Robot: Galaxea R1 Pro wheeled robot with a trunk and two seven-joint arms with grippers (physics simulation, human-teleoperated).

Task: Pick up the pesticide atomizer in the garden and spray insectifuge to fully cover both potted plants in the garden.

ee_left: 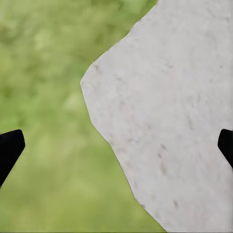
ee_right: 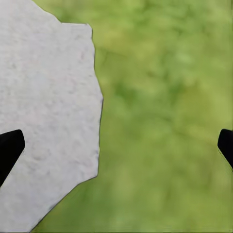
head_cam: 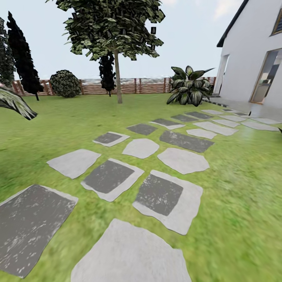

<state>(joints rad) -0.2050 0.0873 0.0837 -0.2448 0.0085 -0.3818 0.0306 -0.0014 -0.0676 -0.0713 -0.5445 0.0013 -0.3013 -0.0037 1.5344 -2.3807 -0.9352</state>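
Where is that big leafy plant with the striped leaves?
In the head view, the large broad-leaved plant stands far off on the right, before the wooden fence, beside the white house.

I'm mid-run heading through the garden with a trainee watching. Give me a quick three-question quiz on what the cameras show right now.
1. True or false: the left pincer is shut on a spray bottle.
2. Multiple choice: in the head view, the stepping-stone path leads toward A) a pond, B) the white house, C) a shed.
3. Fill in: beneath the right pincer lie a pale stone slab and ______.

Key: 1. False; its fingertips stand wide apart with nothing between them. 2. B. 3. Grass.
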